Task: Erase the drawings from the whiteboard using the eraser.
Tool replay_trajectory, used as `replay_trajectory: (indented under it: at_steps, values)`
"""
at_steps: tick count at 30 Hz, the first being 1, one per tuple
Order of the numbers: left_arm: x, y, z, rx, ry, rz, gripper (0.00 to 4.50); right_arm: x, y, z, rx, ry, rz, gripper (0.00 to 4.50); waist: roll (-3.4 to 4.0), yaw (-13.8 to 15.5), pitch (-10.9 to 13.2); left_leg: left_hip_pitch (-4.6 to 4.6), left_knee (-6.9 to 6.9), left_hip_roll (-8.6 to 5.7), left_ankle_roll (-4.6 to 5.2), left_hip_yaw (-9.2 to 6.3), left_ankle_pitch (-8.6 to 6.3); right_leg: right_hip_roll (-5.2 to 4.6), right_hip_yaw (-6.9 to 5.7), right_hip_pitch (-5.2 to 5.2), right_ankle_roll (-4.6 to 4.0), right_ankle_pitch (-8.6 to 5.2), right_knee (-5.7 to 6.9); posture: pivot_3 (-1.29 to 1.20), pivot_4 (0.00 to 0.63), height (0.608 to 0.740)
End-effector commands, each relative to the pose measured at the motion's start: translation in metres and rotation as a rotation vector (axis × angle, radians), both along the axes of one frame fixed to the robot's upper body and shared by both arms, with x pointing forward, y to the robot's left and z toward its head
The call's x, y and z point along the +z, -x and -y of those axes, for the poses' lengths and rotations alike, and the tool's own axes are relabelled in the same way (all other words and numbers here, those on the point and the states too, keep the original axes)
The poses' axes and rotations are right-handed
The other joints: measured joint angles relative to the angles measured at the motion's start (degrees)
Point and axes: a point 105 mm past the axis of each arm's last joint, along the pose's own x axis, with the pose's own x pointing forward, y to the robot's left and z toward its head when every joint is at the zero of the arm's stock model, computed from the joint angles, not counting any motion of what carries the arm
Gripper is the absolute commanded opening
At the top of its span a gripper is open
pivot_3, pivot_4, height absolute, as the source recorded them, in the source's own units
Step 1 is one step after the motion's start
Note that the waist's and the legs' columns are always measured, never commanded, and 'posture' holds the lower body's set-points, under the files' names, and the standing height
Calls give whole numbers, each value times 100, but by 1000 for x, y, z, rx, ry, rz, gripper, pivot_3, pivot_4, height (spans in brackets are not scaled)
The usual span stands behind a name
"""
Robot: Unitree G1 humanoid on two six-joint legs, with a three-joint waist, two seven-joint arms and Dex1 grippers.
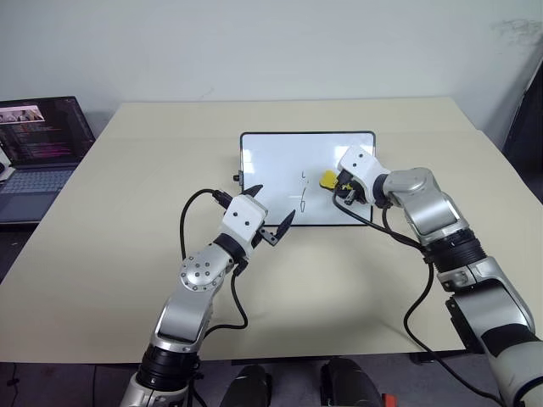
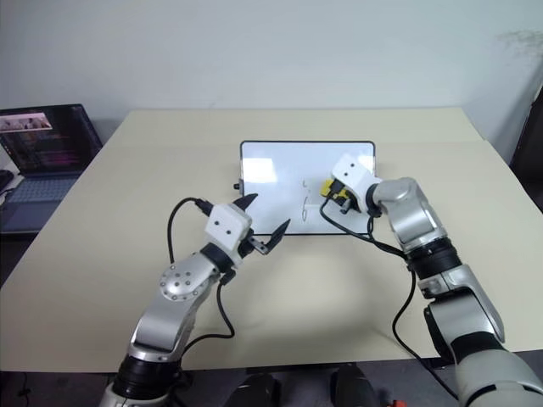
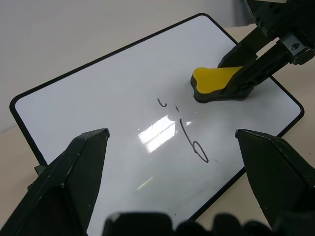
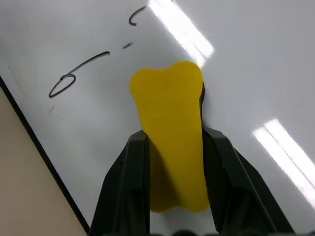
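Nearest, left gripper [image 1: 273, 222] hangs spread before the whiteboard [image 1: 271, 165]; wrist views reveal right gripper [image 4: 173, 147] pinching the eraser [image 4: 170, 142] beside remaining drawings [image 3: 189, 137], flat on board.

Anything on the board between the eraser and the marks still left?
Nothing visible. The right gripper holds the eraser on the whiteboard, and only bare white surface lies between it and the remaining drawings. The left gripper hangs open at the board's near edge, off that path.
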Motion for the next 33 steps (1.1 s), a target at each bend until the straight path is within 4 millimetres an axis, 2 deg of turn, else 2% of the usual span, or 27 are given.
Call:
replay_trajectory:
  at_steps: [1,6,8,13,20,25,33]
  values:
    - [15,5,6,-26,8,60,4500,33,6,-13,-4,-125,63,1144,0,-2,5,-2,-1,0,0,0,0,0,0,-1,0,0,0,0,150,740]
    - [14,6,6,-28,8,56,4500,80,18,-49,52,-287,175,1144,3,-40,10,-9,-8,7,-3,3,-1,1,7,-17,-2,-2,-3,0,150,740]
    - [14,6,7,-30,8,56,4500,87,20,-57,64,-305,194,1144,4,-31,11,-11,-14,6,-4,2,-1,1,6,-20,-1,-2,-13,0,150,740]
    - [15,5,7,-32,6,57,4500,78,14,-65,71,-278,184,1144,3,15,11,-18,-14,0,-3,-3,-3,-3,-2,-15,1,-3,-33,0,150,740]
    - [14,7,4,-16,4,52,4500,48,10,-73,107,-150,131,1144,4,-16,12,-19,-19,2,-3,0,-3,-3,2,-21,1,-4,-31,0,150,740]
    - [13,8,5,-12,7,48,4500,26,2,-64,99,-43,110,1144,4,-19,13,-19,-19,1,-2,1,-3,-2,2,-21,1,-4,-32,0,150,740]
    - [13,9,7,-11,18,45,4500,12,-5,-53,67,10,82,1144,3,-18,13,-18,-19,1,-3,1,-3,-2,2,-20,1,-4,-30,0,150,740]
